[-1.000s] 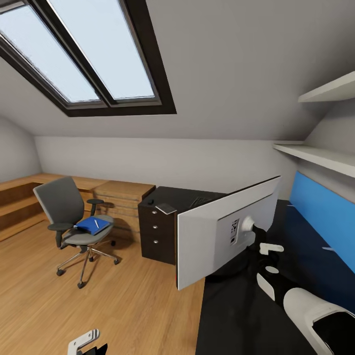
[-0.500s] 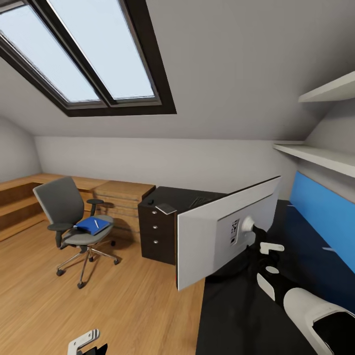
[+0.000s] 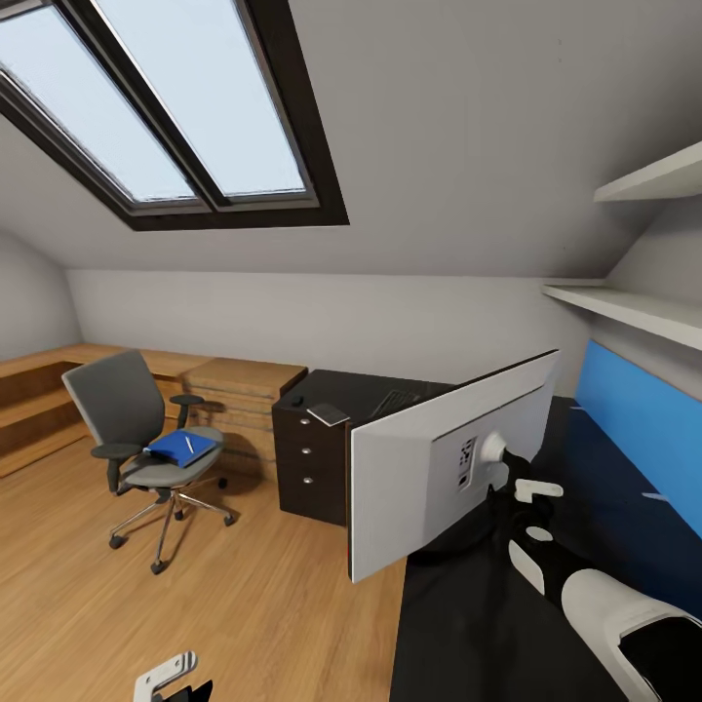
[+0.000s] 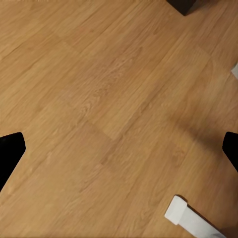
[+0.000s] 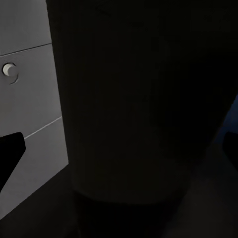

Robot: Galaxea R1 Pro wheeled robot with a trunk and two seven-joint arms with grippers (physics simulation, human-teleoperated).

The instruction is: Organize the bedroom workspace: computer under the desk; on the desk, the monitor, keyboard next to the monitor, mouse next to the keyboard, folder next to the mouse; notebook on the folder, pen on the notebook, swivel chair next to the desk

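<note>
Attic bedroom [image 3: 439,146]: sloped grey walls, dark-framed skylight [image 3: 185,107] at upper left, light wood floor [image 3: 234,604] throughout.

Far left: low wooden shelves [image 3: 39,409] against the wall. Next along, swivel chair [image 3: 136,429] standing on the floor, well apart from the desk, with blue folder [image 3: 182,448] lying flat on its seat and a thin white pen [image 3: 188,444] resting on the folder. Notebook not discernible.

Low at the left edge of the head view: left gripper [image 3: 171,676], hanging over bare floor. Left wrist view: dark fingertips [image 4: 11,151] at opposite edges, set wide apart, nothing between them.

Centre: black desk [image 3: 458,624] with three-drawer unit [image 3: 310,458], round silver knobs. Small dark mouse [image 3: 296,400] and a grey flat item [image 3: 329,414] on the drawer-unit top; keyboard [image 3: 395,401] just beyond, partly hidden behind the monitor. Monitor [image 3: 448,458] tilted, pale back facing the camera, screening much of the desktop.

Right: right arm [image 3: 595,595] reaching to the monitor's stem. Right gripper [image 5: 119,144] close against the dark stem; whether clamped cannot be told. Blue wall panel [image 3: 643,429] and white shelves [image 3: 634,302] at far right.
</note>
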